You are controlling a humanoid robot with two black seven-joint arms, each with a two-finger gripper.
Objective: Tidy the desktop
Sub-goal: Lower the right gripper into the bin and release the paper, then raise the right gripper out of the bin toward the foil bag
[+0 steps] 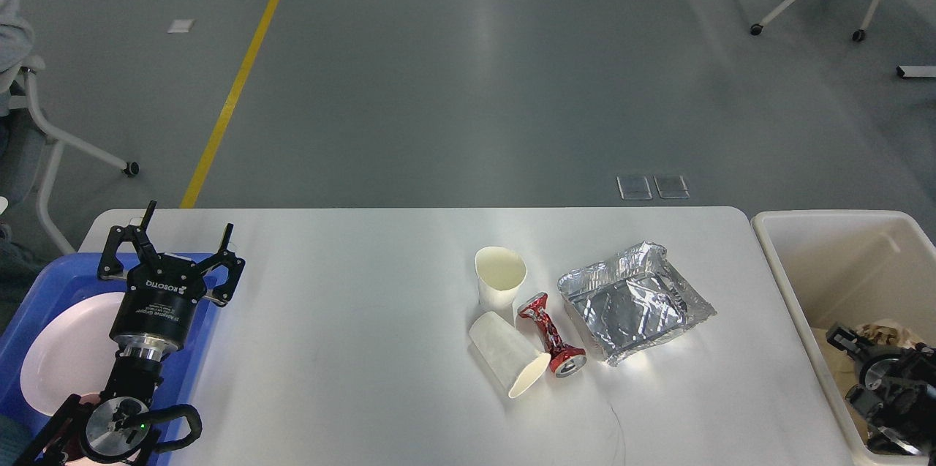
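**Table stock, head view**

Table: one, plain white, rounded corners, filling the lower view; near edge cut off.
Cream bin: one, just beside its right end, partly cropped.
Blue tray: one, left end, holding one white plate.
Foil tray: one, crumpled.
Paper cups: two, one upright, one lying.
Crushed red can: one.
Left gripper: fingers spread, empty.
Right gripper: inside bin, dark; cannot tell its state.
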